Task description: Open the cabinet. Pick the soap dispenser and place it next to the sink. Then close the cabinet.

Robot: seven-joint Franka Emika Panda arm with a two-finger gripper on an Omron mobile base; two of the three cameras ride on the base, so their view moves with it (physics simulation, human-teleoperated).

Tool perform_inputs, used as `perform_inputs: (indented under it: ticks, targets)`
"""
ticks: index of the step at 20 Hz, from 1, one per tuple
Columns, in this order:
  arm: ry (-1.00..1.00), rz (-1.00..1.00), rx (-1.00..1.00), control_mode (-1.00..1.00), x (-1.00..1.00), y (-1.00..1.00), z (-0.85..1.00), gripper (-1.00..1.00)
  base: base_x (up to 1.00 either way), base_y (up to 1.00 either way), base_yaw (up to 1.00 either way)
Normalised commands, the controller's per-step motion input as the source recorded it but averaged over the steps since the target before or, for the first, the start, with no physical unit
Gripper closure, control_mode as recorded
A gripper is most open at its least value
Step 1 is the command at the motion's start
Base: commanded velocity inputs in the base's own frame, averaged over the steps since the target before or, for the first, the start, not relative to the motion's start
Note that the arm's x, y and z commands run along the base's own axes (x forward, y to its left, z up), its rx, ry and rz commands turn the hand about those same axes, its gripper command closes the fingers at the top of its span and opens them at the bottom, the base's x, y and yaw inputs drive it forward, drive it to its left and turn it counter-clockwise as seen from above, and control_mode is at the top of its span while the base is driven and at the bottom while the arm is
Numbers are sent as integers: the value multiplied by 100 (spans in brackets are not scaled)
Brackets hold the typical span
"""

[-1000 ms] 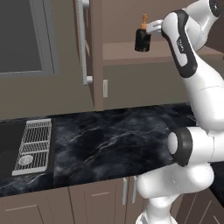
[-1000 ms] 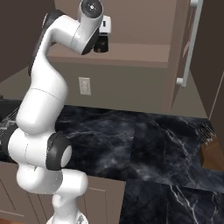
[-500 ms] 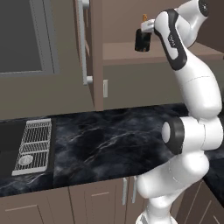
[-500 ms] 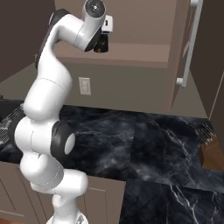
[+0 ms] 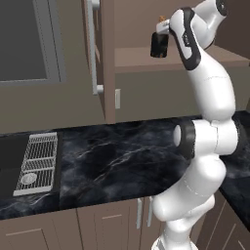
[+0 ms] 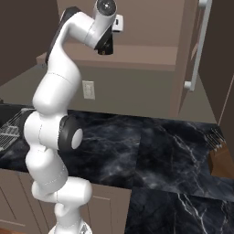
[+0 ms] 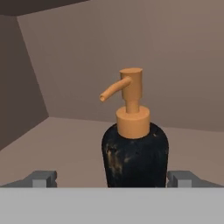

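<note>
The cabinet (image 5: 105, 58) stands open, its door swung out with a long silver handle (image 5: 93, 44). On its lower shelf (image 7: 65, 148) stands the soap dispenser (image 7: 134, 157), a black squat bottle with an orange pump, also seen up on the shelf as the soap dispenser (image 5: 158, 45). My gripper (image 7: 113, 179) is open, one fingertip on each side of the bottle with a gap to it. From the base it is the gripper (image 5: 165, 35) reaching into the cabinet, and the gripper (image 6: 108, 47) from the other side. The sink (image 5: 10, 161) lies at the counter's far left.
A pale grid rack (image 5: 36, 163) sits in the sink. The black marble counter (image 5: 117, 161) runs below the cabinet. The other open door and its handle (image 6: 196, 50) hang to the right of the arm. A wall outlet (image 5: 117, 98) sits under the shelf.
The arm has straightened upward and the hand has crept closer to the soap dispenser. The bottle has not moved and the fingers stay spread.
</note>
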Motion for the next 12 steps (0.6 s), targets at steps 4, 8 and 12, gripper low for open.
perform_inputs:
  ticks: [4, 8, 12]
  targets:
    - [0, 0, 0, -100, 22, -12, 1, -100, 0, 0, 0]
    - [0, 0, 1, -100, 20, 0, 0, -100, 0, 0, 0]
    - [0, 0, 0, -100, 19, 0, 0, -100, 0, 0, 0]
